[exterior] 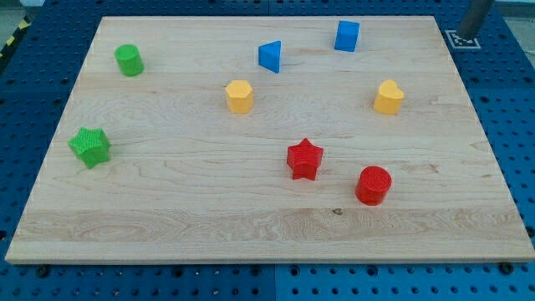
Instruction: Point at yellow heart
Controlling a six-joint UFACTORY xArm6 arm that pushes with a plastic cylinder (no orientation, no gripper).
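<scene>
The yellow heart (pixel 388 97) lies on the right part of the wooden board (pixel 167 209). A dark rod comes in at the view's top right corner, and my tip (pixel 466 34) sits just beyond the board's top right corner, over a white marker. The tip is well above and to the right of the yellow heart and touches no block.
A yellow hexagon (pixel 239 96) lies left of centre. A blue triangle (pixel 270 56) and a blue cube (pixel 347 36) are near the top edge. A red star (pixel 304 159) and a red cylinder (pixel 373 185) lie below the heart. A green cylinder (pixel 129 60) and a green star (pixel 90 147) are at the left.
</scene>
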